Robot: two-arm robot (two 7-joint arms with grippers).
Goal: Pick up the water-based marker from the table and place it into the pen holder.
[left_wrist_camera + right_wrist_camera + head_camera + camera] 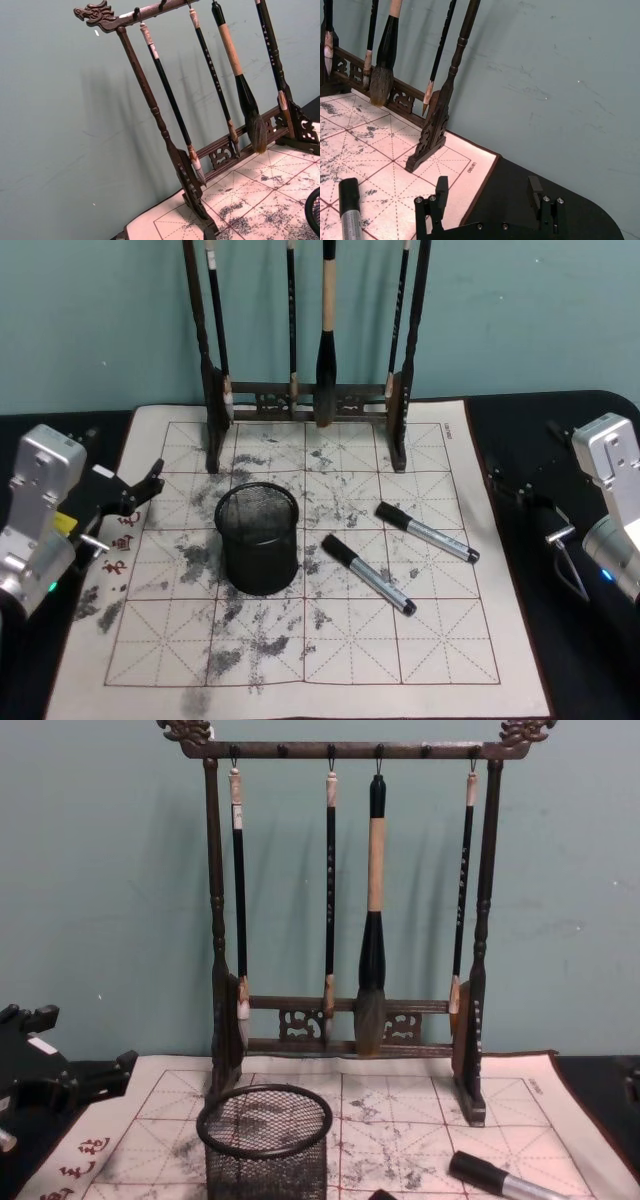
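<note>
Ink-stained white grid mat (300, 660) nearest. On it, lower centre-right, lie a black-capped silver water-based marker (368, 575) and its twin (427, 532), both ungripped. I judge nothing done yet. Black wire-mesh pen holder (260, 565) sits centre, looking empty. Left gripper (125, 455) mid-left and right gripper (488, 182) mid-right are both spread and empty. Dark wooden brush rack (310, 395) stands farthest.

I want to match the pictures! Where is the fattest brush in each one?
Head view: the fattest brush hangs top centre on the brush rack.
Left wrist view: fattest brush, third from the dragon-head post.
Right wrist view: fattest brush, second from the nearest post.
Chest view: fattest brush, centre, third from left.
Shared landmark: the brush rack.
</note>
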